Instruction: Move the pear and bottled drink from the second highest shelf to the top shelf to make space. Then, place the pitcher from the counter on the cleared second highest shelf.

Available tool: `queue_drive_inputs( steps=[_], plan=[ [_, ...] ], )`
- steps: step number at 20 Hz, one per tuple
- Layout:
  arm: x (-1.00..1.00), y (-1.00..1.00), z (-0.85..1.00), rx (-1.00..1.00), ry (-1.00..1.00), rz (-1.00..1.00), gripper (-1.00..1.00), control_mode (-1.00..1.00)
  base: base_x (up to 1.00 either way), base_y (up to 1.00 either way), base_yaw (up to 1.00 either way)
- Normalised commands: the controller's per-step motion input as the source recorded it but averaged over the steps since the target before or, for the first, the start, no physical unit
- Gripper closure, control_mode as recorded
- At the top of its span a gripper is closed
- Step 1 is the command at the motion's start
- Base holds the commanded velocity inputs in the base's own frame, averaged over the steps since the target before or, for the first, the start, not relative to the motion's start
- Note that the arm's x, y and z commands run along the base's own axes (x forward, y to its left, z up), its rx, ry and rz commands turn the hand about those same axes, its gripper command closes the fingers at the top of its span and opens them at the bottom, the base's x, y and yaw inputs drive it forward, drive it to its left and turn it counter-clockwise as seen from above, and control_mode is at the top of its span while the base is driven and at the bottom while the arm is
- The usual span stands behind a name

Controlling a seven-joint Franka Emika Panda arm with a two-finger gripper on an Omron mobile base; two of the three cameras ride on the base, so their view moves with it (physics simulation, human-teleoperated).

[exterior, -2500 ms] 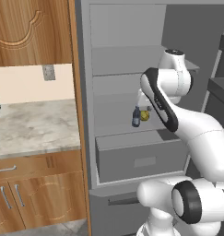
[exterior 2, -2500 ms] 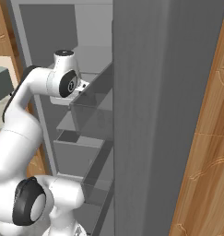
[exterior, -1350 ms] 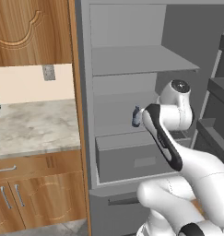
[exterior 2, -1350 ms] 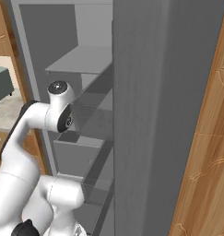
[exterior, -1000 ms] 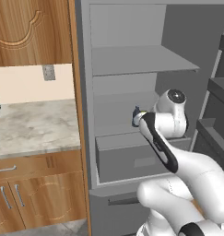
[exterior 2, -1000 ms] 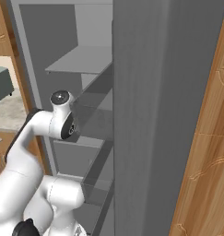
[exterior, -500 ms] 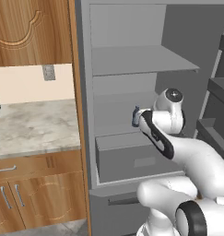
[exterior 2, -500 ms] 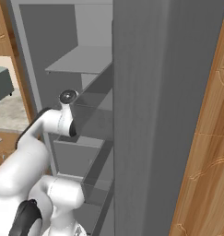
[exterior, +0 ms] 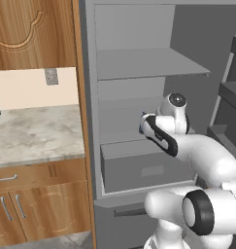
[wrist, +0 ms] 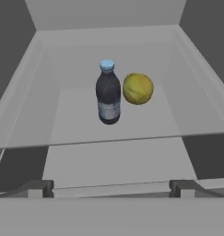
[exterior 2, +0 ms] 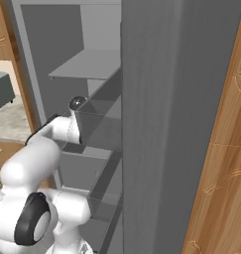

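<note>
In the left base view, the beige-gray marbled stone counter (exterior: 37, 133) occupies the left side, above brown wooden cabinets with metal bar handles (exterior: 32, 209). A small wall outlet plate (exterior: 51, 76) sits on the cream wall above the counter. To the right stands the open gray refrigerator interior; its flat gray top shelf (exterior: 148, 63) is bare. Below it, the white robot arm with dark joints (exterior: 187, 146) reaches into the second highest shelf level, and its wrist covers the right part of that shelf from this angle. A gray closed drawer (exterior: 143, 165) sits beneath the arm.

In the hand view, the two-finger gripper (wrist: 111, 188) has its dark fingertips (wrist: 39, 188) spread wide apart, with nothing between them. Ahead of the gripper, on the gray second highest shelf (wrist: 113, 152), the slim dark-blue bottled drink with a pale label band (wrist: 108, 93) stands upright. Just beside it, to its right in this view, rests the small roundish yellow-green pear (wrist: 138, 88). Whether the two items touch cannot be determined. Both are well apart from the fingertips.
</note>
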Motion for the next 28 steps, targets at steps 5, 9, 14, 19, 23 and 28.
queue_drive_inputs(
  steps=[5, 9, 14, 19, 23, 28],
  plan=[
    [0.31, 0.00, -0.17, 0.00, 0.00, 0.00, -1.00, -1.00, 0.00, 0.00, 0.00],
    [0.34, 0.00, -0.17, 0.00, 0.00, 0.00, -1.00, -1.00, 0.00, 0.00, 0.00],
    [0.36, 0.00, -0.15, 0.00, 0.00, 0.00, -1.00, -1.00, 0.00, 0.00, 0.00],
    [0.34, 0.00, -0.14, 0.00, 0.00, 0.00, -1.00, -1.00, 0.00, 0.00, 0.00],
    [0.31, 0.00, -0.14, 0.00, 0.00, 0.00, -1.00, -1.00, 0.00, 0.00, 0.00],
    [0.31, 0.00, -0.15, 0.00, 0.00, 0.00, -1.00, -1.00, 0.00, 0.00, 0.00]
  ],
)
